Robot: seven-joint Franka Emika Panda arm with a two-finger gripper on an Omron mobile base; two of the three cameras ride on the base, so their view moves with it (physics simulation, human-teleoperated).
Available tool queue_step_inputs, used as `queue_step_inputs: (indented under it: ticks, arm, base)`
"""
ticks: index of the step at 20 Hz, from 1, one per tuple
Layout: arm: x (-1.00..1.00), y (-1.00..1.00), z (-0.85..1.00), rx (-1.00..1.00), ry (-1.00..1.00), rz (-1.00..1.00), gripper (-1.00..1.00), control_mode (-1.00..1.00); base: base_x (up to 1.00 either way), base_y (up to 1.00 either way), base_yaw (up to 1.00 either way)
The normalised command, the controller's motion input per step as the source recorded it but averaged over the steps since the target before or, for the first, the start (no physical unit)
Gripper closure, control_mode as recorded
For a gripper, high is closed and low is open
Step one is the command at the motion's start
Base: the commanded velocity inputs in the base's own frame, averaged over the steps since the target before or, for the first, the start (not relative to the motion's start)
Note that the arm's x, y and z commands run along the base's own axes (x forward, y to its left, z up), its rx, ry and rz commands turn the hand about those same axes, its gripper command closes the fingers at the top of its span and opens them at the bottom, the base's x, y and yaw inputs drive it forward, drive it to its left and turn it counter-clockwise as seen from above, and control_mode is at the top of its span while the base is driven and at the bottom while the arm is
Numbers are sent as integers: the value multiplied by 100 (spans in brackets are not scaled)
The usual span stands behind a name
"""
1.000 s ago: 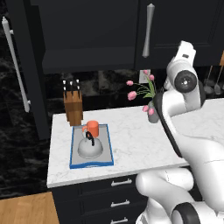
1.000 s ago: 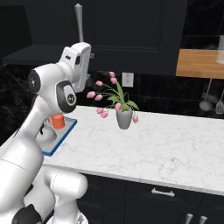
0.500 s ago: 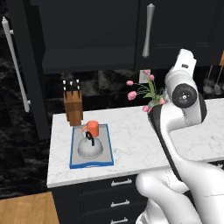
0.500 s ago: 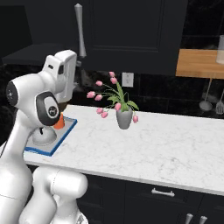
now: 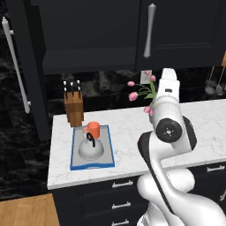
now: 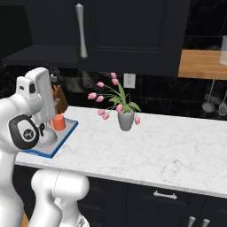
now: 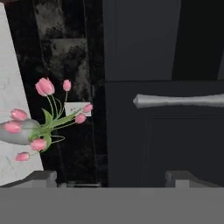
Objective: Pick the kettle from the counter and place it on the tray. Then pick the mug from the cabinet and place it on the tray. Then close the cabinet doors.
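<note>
The blue-rimmed tray lies on the white counter. On it stands the silver kettle, with the orange mug just behind it. The cabinet is open on its left half, with the left door swung out. The right door looks flush. My gripper is open and holds nothing. It faces the right door's silver handle, well short of it. The hand hovers over the counter, right of the tray.
A grey vase of pink tulips stands mid-counter, well beyond my arm. A brown knife block sits behind the tray. Dark drawers run below the counter. Utensils hang at the far right.
The arm has swung lower and to the left, bringing the hand down from in front of the cabinet doors to over the counter. The gripper stayed open. Tray, kettle and mug have not moved.
</note>
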Motion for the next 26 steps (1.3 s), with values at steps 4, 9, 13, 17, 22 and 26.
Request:
queue_step_inputs:
  ticks: [4, 9, 13, 17, 22, 26]
  arm:
    - [-6, 58, -37, -15, 7, 2, -100, -100]
    - [0, 76, -29, -21, 12, 0, -100, -100]
    - [0, 45, -27, -11, 6, 0, -100, -100]
    - [-7, 26, -31, -7, 0, 4, -100, -100]
    - [-5, 49, -35, -16, 0, 11, -100, -100]
    - [-14, 65, -13, -14, -4, 5, -100, -100]
  base:
    - [0, 0, 0]
    - [0, 0, 0]
    - [0, 0, 0]
    - [0, 0, 0]
    - [0, 0, 0]
    - [0, 0, 0]
